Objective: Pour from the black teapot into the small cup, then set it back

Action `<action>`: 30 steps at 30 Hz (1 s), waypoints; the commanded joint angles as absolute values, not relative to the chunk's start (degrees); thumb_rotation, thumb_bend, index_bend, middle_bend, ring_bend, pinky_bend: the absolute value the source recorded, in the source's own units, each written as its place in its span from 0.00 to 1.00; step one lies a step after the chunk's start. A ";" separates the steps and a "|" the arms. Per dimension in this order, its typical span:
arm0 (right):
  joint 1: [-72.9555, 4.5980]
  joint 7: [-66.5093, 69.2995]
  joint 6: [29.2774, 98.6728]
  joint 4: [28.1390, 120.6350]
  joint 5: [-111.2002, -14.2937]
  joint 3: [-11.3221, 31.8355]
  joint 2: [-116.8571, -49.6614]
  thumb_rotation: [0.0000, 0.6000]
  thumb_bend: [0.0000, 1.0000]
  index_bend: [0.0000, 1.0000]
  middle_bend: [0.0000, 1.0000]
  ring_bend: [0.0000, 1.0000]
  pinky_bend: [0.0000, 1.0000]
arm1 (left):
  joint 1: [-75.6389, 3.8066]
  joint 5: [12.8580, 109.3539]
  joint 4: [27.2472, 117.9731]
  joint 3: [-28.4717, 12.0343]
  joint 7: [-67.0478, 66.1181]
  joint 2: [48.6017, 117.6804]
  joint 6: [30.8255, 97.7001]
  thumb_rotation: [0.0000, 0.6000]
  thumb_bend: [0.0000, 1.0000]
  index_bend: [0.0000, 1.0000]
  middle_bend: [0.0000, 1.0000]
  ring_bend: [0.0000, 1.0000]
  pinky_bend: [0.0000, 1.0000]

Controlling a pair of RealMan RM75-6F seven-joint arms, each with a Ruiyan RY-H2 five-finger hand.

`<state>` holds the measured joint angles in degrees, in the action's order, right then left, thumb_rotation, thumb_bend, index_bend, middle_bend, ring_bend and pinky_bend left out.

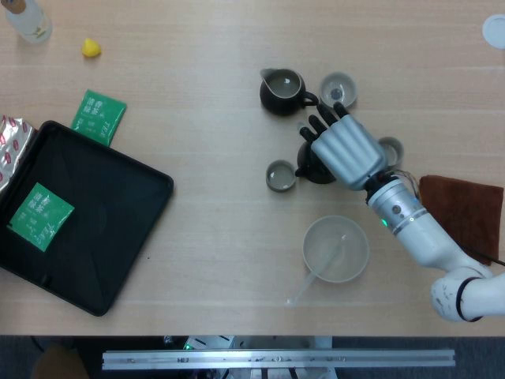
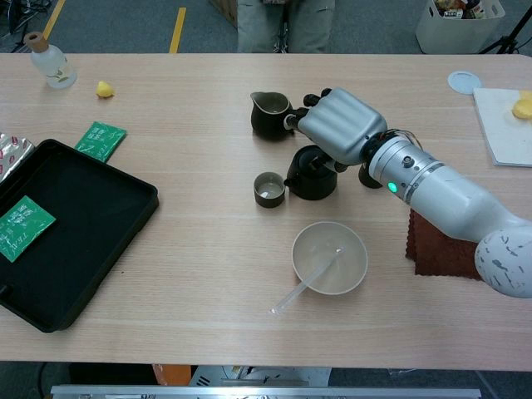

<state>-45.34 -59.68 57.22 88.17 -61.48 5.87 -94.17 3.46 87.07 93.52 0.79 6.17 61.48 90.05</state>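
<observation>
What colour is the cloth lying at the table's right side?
Dark reddish brown cloth; the head view shows it best.

Right hand [image 1: 344, 150] reached past black teapot [image 2: 310, 178] toward black pitcher's handle, fingers partly open, arm angled in from table's right edge.

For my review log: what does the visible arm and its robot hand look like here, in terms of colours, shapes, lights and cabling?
Only the right robot hand shows: a boxy silver-grey metallic back with black fingers. Behind it a ringed silver wrist carries a small green light, with thin wires showing at the joint. The forearm is a smooth light-grey cylinder ending in a rounded, speckled elbow. The left arm is out of frame.
</observation>
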 commanded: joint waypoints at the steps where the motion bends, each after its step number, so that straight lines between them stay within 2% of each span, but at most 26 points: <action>1: -45.75 -59.31 57.09 87.96 -60.78 6.05 -94.13 1.00 0.26 0.27 0.35 0.23 0.30 | 3.50 86.91 93.45 0.76 6.18 61.42 89.99 1.00 0.30 0.11 0.17 0.10 0.09; 16: -49.16 -56.61 55.56 83.27 -55.91 8.79 -96.83 1.00 0.26 0.29 0.36 0.24 0.30 | 3.53 86.86 94.34 0.69 5.39 60.89 89.97 1.00 0.30 0.11 0.17 0.10 0.09; 25: -50.89 -55.99 55.74 80.65 -54.57 9.18 -98.87 1.00 0.26 0.29 0.36 0.24 0.30 | 4.13 86.73 94.84 0.86 5.25 60.48 90.55 1.00 0.30 0.11 0.17 0.10 0.09; 30: -51.03 -55.79 54.80 82.22 -53.61 8.11 -97.45 1.00 0.26 0.29 0.36 0.24 0.30 | 4.38 86.56 94.73 0.84 5.39 60.36 90.78 1.00 0.30 0.11 0.17 0.10 0.09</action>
